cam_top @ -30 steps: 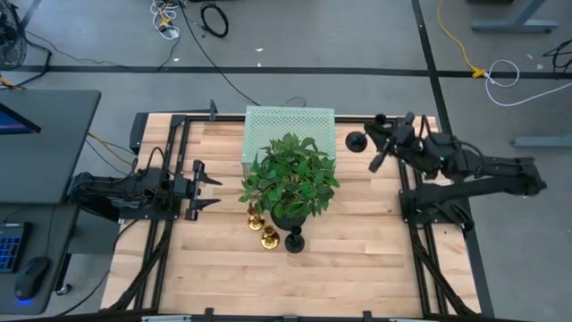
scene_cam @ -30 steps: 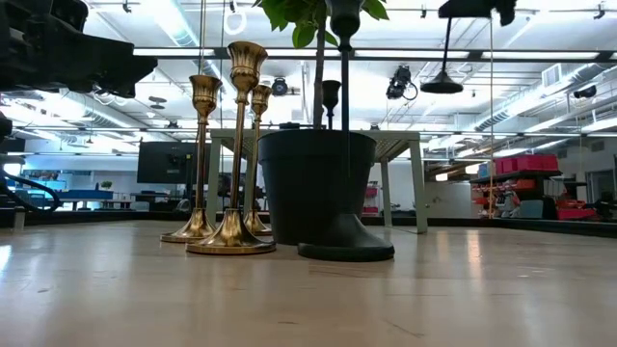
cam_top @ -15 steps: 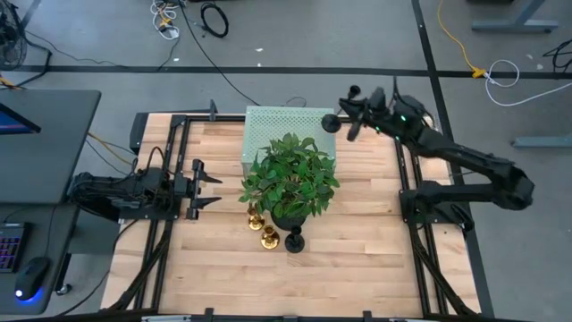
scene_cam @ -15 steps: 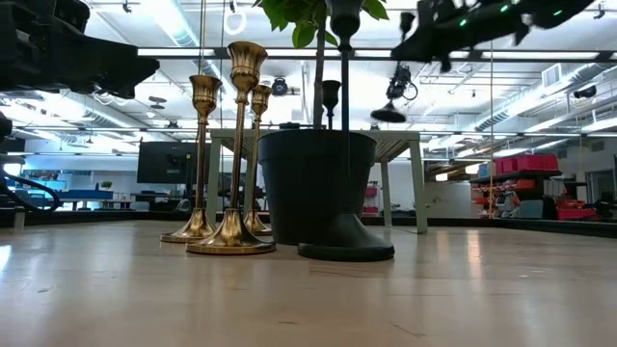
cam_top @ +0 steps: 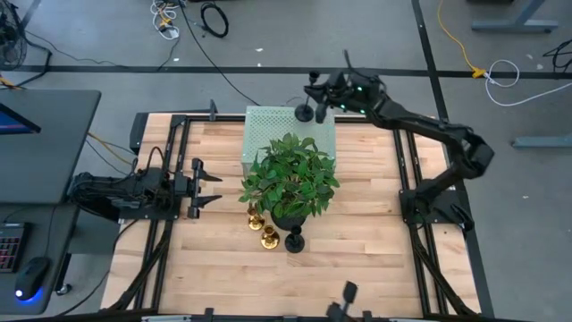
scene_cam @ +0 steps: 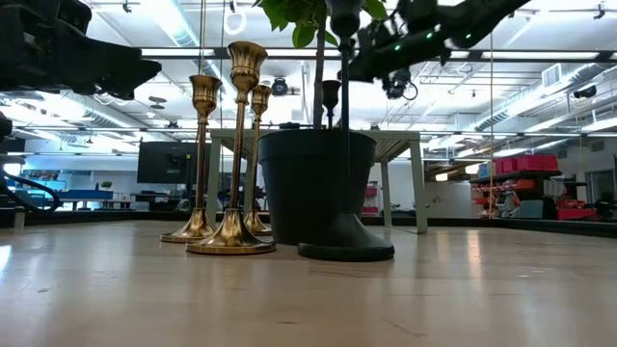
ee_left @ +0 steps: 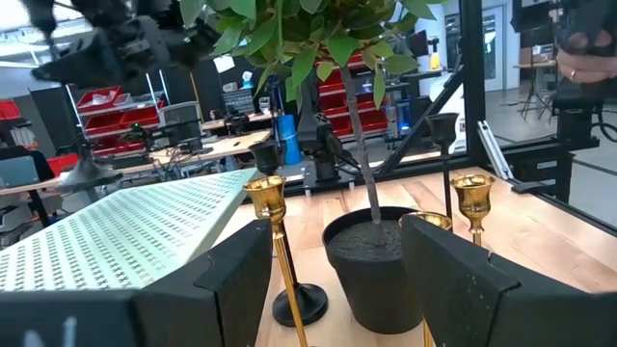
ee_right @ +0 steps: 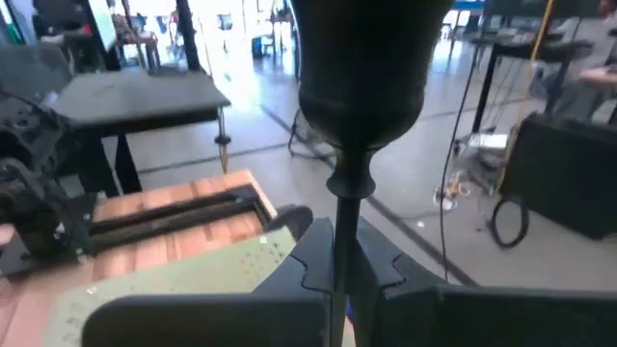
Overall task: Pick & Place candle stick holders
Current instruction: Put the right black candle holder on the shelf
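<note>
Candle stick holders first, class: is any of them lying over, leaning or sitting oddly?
None on the table. The gold holders and a black holder stand upright by the plant pot. Only the black holder in the right gripper differs, held in the air above the green perforated box.

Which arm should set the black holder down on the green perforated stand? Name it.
Right. The right gripper grips the black candle stick holder above the green stand; the left gripper waits open, far away.

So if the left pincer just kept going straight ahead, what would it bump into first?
Probably the plant: the left pincer points across the table at its leaves and black pot, with gold candle stick holders close beside that line.
</note>
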{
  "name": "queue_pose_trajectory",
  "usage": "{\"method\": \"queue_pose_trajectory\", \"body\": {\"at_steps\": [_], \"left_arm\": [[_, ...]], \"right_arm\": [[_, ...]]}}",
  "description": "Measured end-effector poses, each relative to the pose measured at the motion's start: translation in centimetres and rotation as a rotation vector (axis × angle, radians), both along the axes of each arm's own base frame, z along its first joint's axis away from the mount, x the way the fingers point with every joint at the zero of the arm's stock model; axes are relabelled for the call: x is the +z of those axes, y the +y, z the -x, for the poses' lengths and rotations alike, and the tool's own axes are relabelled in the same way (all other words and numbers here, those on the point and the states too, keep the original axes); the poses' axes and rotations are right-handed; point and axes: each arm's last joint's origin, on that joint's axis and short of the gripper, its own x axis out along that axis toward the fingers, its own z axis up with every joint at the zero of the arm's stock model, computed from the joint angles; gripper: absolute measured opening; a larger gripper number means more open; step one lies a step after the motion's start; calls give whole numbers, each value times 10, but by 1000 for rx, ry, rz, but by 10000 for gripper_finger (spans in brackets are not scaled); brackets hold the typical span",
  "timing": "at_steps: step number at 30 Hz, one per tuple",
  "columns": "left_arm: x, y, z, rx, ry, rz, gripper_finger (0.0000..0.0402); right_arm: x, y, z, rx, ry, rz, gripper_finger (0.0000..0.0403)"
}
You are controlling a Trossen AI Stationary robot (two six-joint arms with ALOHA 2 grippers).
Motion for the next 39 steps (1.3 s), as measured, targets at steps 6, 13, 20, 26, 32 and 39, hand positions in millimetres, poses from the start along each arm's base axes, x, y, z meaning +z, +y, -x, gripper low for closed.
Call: {"method": "queue_pose_trajectory", "body": {"at_steps": [6,13,20,26,32,39], "left_arm": [[0,0,0,0,0,0,231],[0,0,0,-1,0,0,231],[0,0,0,-1,0,0,231],[0,0,0,-1,0,0,231],[0,0,0,-4,-1,25,231],[0,0,0,2,-1,1,231]], "right_arm": [[0,-8,-13,64,-72,-7,4],[0,-12,-24,92,-86,-10,4],[0,-20,-36,114,-69,-23,4],[-1,-21,-36,95,-46,-10,4],[-3,-21,-37,95,-33,-8,4],[-17,-26,-43,93,-11,-38,4]]}}
